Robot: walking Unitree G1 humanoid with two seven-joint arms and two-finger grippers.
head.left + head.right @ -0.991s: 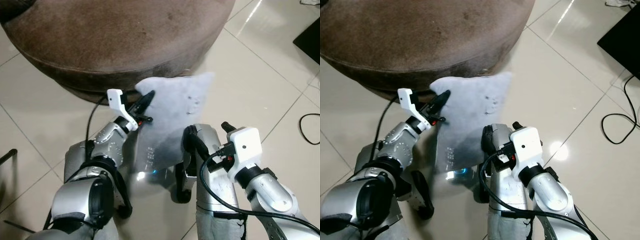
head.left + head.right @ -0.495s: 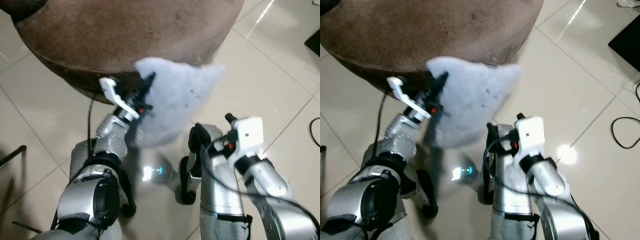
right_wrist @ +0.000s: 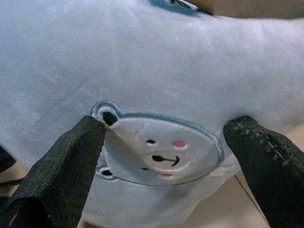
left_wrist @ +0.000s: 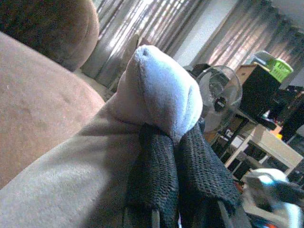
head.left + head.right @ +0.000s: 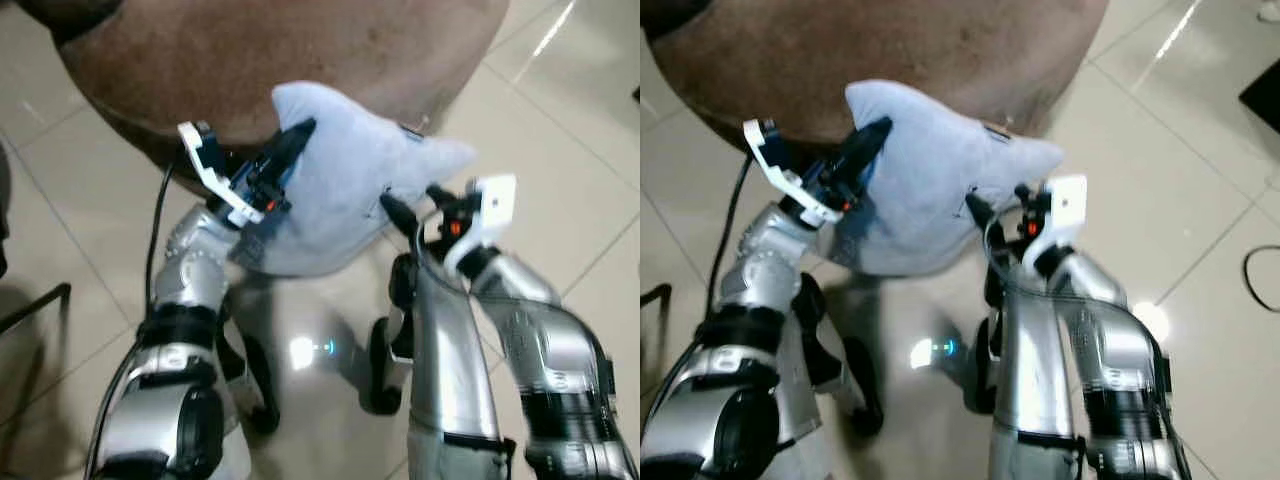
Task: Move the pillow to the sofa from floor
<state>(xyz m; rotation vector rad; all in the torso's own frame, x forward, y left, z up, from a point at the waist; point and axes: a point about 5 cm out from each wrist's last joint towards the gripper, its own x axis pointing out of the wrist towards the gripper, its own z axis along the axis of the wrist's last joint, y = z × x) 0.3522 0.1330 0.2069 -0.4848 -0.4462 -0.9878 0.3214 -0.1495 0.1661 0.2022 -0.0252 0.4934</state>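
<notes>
While L gripper [image 5: 290, 145] pinches pillow [image 5: 350, 190], sofa [image 5: 250, 60] adjacent.

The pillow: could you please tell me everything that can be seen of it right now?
The pillow is pale blue-grey, soft and plush, with pointed corners and an embroidered bear face on one side. It is off the floor, held up against the front edge of the brown sofa. The left gripper is shut on its upper corner, the right gripper presses open fingers against its face side. It sags a little between them.
</notes>
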